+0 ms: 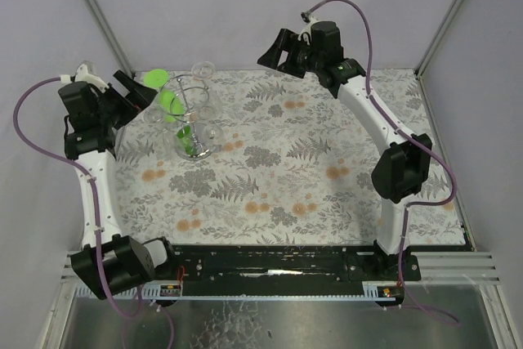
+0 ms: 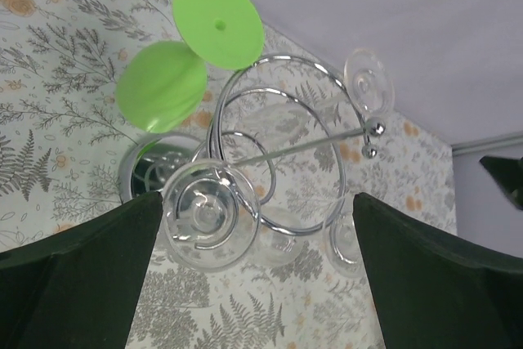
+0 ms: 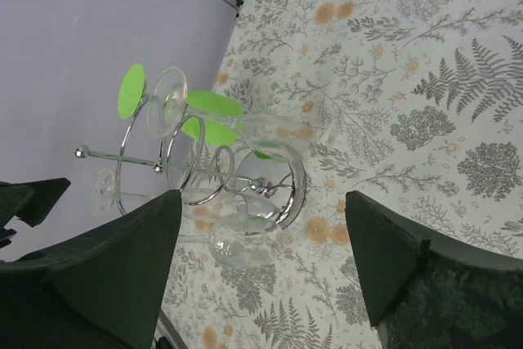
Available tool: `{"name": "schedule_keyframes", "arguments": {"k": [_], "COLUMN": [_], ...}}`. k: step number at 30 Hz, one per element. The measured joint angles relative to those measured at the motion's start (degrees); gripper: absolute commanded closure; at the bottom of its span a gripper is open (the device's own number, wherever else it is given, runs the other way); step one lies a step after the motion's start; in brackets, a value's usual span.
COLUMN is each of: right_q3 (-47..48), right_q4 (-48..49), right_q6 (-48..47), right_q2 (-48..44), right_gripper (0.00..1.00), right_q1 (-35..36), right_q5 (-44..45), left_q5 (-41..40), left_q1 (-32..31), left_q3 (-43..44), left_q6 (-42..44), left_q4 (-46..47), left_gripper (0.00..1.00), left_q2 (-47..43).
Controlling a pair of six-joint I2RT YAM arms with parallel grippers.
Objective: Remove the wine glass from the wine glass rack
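The silver wire wine glass rack (image 1: 196,112) stands at the table's far left, and several stemmed glasses hang from it upside down. One is green (image 1: 172,104) and the others are clear (image 1: 203,69). My left gripper (image 1: 139,91) is open and empty just left of the rack. In the left wrist view the rack's loops (image 2: 282,145) and a clear wine glass foot (image 2: 200,214) lie between and ahead of my fingers (image 2: 82,275). My right gripper (image 1: 279,53) is open and empty, raised at the far centre and apart from the rack (image 3: 290,190).
The table has a fern-and-flower cloth (image 1: 310,161). Grey walls close off the back and both sides, with metal corner posts (image 1: 445,22). The rack stands close to the back-left wall.
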Motion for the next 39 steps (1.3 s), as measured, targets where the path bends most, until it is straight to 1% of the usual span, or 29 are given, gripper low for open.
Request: {"name": "schedule_keyframes", "arguments": {"k": [5,10,13,17,23,27,28,32,39], "right_q3": [0.2,-0.8,-2.4,-4.0,-5.4,-7.0,-7.2,-8.3,-8.9], "right_q4": [0.6,2.1,2.1,2.1,3.4,4.3,4.4,4.9,6.4], "right_q6": [1.9,2.6,2.6,2.8,3.3,3.5,3.6,3.9,4.2], "right_q2": [0.6,0.5,0.5,0.5,0.2,-0.5,-0.7,-1.6,-2.6], "right_gripper": [0.14,0.14,0.14,0.14,0.14,0.14,0.14,0.14,0.14], "right_q1": [0.0,0.0,0.0,0.0,0.0,0.0,0.0,0.0,0.0], "right_q5": [-1.1,-1.2,-1.2,-1.4,-2.3,-2.5,-2.5,-2.6,-3.8], "left_q5": [1.6,5.1,9.1,14.1,20.8,23.4,23.7,24.9,26.4], "left_q1": [3.1,7.3,11.4,14.4,14.6,14.6,14.6,14.6,14.6], "left_q3": [-2.0,-2.3,-3.8,-7.8,-11.9,-13.6,-13.8,-14.6,-16.7], "left_q6": [-5.4,-8.5,-9.8,-11.5,-13.3,-14.4,-14.6,-15.3,-18.4], "left_q4": [5.1,6.6,6.8,6.3,5.6,5.7,5.7,6.1,9.1], "left_gripper": [0.02,0.05,0.08,0.11,0.16,0.22,0.24,0.27,0.37], "left_q2": [0.2,1.8,2.2,1.7,0.7,-0.1,-0.2,-0.3,0.1]}}
